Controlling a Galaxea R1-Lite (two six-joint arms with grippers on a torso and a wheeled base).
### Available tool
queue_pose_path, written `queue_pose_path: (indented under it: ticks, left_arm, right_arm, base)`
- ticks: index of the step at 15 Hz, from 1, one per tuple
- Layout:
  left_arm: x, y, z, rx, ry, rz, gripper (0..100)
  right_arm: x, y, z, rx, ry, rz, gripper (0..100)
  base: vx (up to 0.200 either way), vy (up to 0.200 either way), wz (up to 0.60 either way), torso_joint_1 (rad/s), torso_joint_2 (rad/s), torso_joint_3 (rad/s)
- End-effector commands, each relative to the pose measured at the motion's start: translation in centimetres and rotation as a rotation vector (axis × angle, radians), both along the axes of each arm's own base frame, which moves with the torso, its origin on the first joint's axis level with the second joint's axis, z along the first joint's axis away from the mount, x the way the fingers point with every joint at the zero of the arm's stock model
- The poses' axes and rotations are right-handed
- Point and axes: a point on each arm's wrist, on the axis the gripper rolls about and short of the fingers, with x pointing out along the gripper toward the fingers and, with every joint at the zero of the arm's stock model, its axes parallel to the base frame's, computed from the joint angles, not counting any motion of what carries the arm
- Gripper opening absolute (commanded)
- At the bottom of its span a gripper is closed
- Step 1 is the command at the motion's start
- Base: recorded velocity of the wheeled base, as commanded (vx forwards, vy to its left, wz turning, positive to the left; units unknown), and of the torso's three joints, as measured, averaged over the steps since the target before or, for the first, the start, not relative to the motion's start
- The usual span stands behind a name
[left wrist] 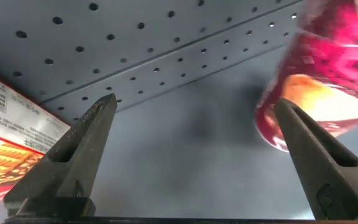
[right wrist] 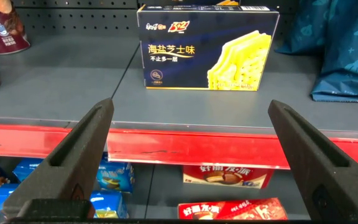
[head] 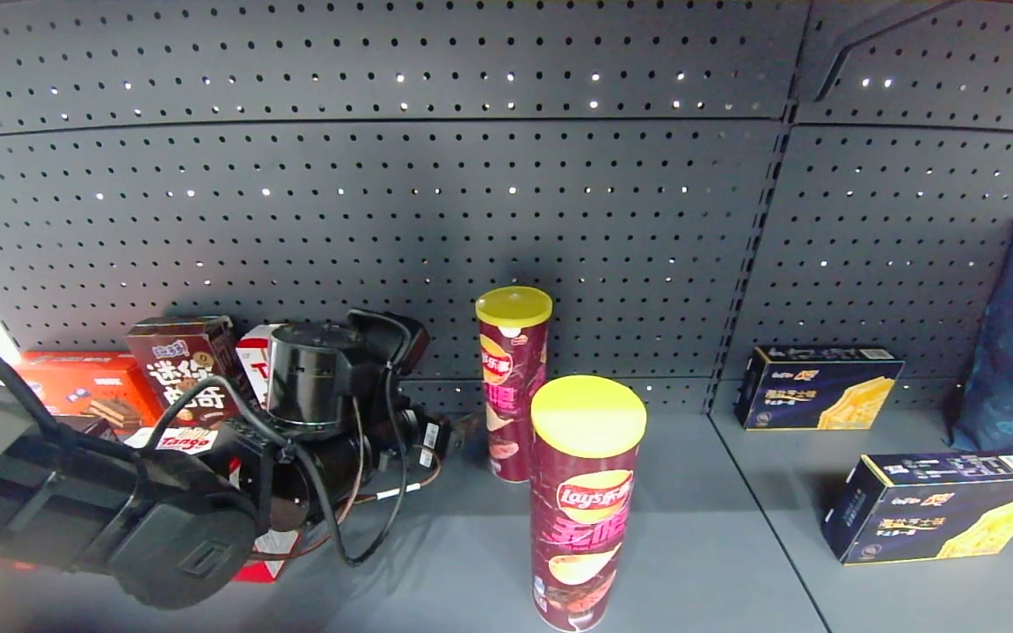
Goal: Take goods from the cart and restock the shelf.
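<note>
On the shelf [head: 436,545], my left gripper [left wrist: 194,102] is hanging wide open, holding nothing, just beside the back chip can [head: 513,387], which is standing up near the wall [head: 383,220]. My right gripper [right wrist: 191,104] is gaping empty too. Pulling out crooked, I could be bumping the can over.

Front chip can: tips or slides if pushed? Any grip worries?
Front chip can stands tall, narrow and upright, so a push near its yellow lid would probably tip it; low down it likelier slides. On its side the round body would likely roll. The glossy wall may be slippery.
</note>
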Motion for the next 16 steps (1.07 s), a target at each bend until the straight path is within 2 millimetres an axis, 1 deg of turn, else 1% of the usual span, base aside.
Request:
queue_pose_path:
  ticks: [1, 2, 9, 16]
  left_arm:
    - [0.3, 0.0, -0.4, 0.005, 0.008, 0.004, 100]
    - [0.4, -0.1, -0.7, 0.008, 0.017, 0.005, 100]
    - [0.7, -0.8, -1.3, 0.006, 0.032, -0.009, 100]
    - [0.1, -2.0, -1.5, -0.011, 0.046, -0.039, 100]
  right_arm:
    - [0.0, 0.0, 0.0, 0.0, 0.001, 0.001, 100]
    - [0.0, 0.0, 0.0, 0.0, 0.001, 0.001, 100]
    - [0.0, 0.0, 0.0, 0.0, 0.001, 0.001, 100]
    - [0.0, 0.0, 0.0, 0.0, 0.001, 0.001, 100]
  base:
    - [0.0, 0.0, 0.0, 0.0, 0.0, 0.0]
    - [0.0, 0.0, 0.0, 0.0, 0.0, 0.0]
    - [0.0, 0.0, 0.0, 0.0, 0.0, 0.0]
    - [0.0, 0.0, 0.0, 0.0, 0.0, 0.0]
